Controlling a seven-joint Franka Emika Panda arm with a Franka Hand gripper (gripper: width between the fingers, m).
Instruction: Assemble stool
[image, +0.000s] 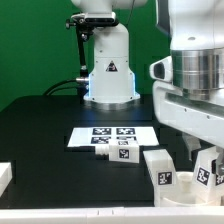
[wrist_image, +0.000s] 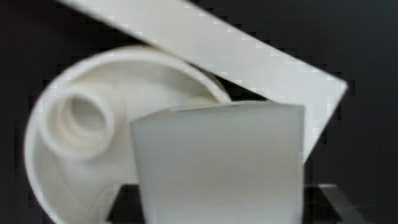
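Up close, a leg (wrist_image: 217, 165) overlaps the hollow seat (wrist_image: 80, 115); the jaws most likely pinch it.

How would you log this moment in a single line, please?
stage: stool assembly underway | gripper: low at exterior view's right, most likely gripping a leg | seat: close in wrist view | another leg: loose beside marker board

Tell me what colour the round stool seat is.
Plain white; the round stool seat shows best in the wrist view.
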